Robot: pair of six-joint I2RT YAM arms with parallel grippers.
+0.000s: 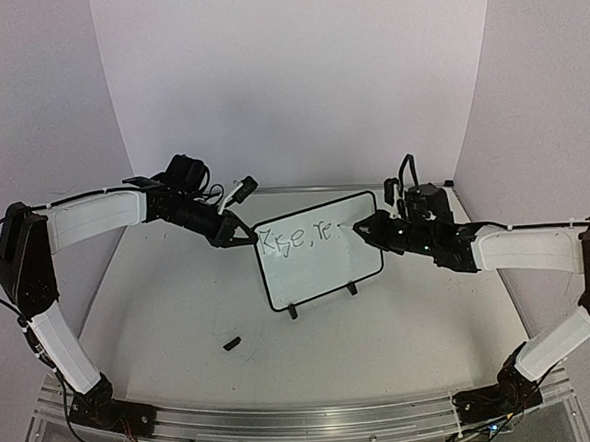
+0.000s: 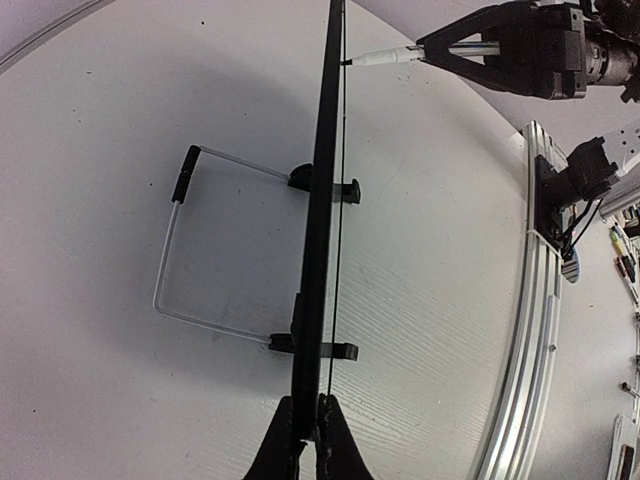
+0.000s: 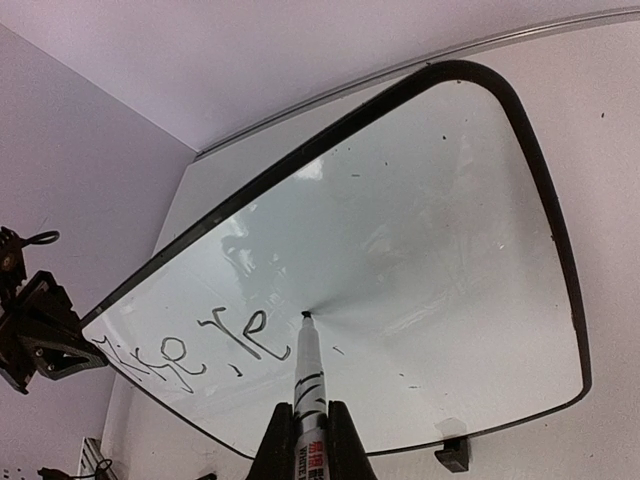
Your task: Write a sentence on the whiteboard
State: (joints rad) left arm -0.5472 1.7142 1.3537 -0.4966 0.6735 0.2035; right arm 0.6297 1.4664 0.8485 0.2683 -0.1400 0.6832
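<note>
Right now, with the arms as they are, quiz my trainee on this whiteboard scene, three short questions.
1. True or false: the left tool is shut on the whiteboard, gripping its edge.
2. What does the right tool hold? A: marker. B: eraser. C: cloth.
3. Fill in: the unfinished sentence reads ____.

Key: 1 true; 2 A; 3 "Rise, re".
</note>
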